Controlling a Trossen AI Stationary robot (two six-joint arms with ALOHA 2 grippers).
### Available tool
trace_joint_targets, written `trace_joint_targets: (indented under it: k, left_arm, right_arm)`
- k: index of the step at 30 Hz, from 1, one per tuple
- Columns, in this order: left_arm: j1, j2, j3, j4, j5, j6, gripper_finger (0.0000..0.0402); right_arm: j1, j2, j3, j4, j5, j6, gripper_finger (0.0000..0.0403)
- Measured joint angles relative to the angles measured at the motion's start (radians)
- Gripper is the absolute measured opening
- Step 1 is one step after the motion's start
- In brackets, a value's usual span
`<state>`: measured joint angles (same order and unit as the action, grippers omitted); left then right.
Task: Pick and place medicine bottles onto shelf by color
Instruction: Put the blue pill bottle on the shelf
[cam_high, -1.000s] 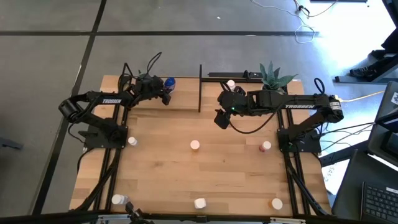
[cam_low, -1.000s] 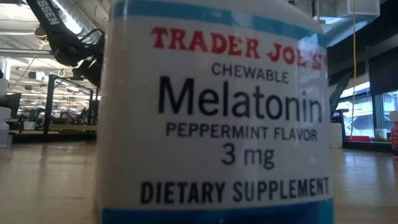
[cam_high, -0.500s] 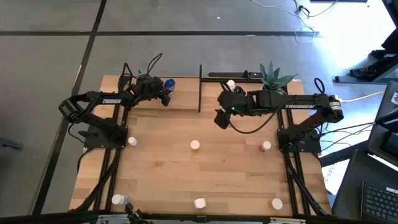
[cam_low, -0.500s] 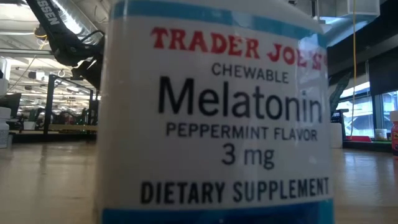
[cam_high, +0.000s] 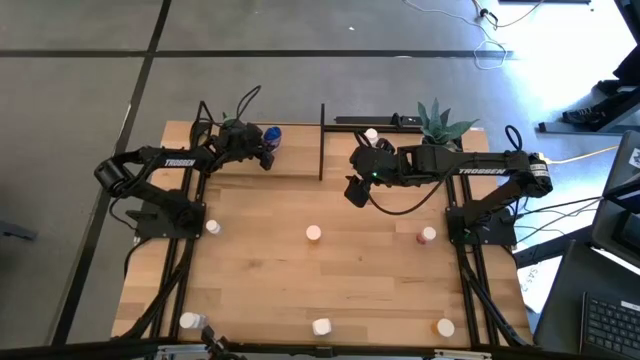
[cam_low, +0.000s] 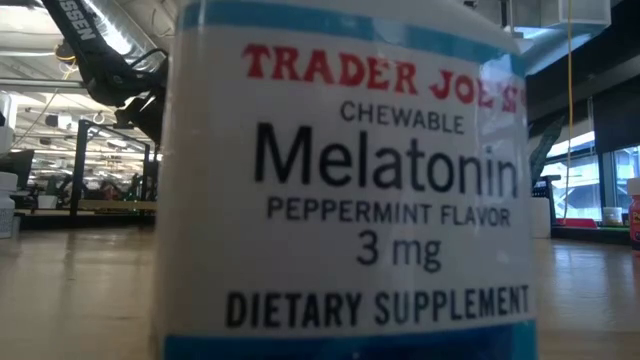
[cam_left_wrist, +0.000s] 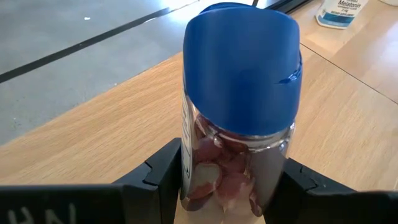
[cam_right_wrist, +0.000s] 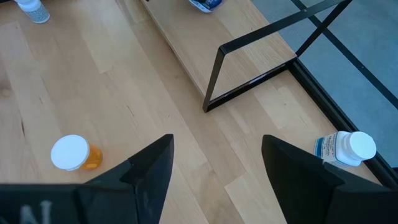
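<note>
**Blue-capped bottle clamped at the shelf's left end**

The left gripper (cam_left_wrist: 233, 186) had its jaws clamped on the blue-capped bottle (cam_left_wrist: 239, 106), a clear bottle with red-brown pieces inside, held upright between the two dark fingers (cam_left_wrist: 163, 171). Seen from above, that gripper (cam_high: 262, 150) was at the far left of the table, over the left end of the shelf (cam_high: 300, 165), with the bottle (cam_high: 273, 134) just beyond it.

The right gripper (cam_right_wrist: 214, 165) had its jaws wide apart and held nothing. It hung above the table (cam_high: 260, 270) near the black post at the shelf's right end. Below it stood an orange bottle with a white cap (cam_right_wrist: 74, 153), and a white bottle (cam_right_wrist: 345, 149) stood to the right of it on the table.

Other bottles were scattered well apart over the near table, among them a white-capped one (cam_high: 313, 233) at the centre and a pink one (cam_high: 428, 235) to the right. A potted plant (cam_high: 440, 125) stood at the far right.

In the low view, a white melatonin bottle (cam_low: 345, 180) stood right against the camera.
</note>
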<state>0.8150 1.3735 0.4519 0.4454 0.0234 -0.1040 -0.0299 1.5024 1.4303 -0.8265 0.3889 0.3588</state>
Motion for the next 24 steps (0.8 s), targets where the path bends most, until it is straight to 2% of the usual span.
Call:
trace_joint_targets:
  k: [12,24]
  left_arm:
    - [0.000,0.000,0.000,0.000,0.019,-0.020,0.0170]
    - [0.000,0.000,0.000,-0.005,0.004,-0.019,0.0204]
  right_arm:
    - [0.000,0.000,0.000,0.000,0.000,0.000,0.0245]
    - [0.000,0.000,0.000,0.000,0.000,0.000,0.0245]
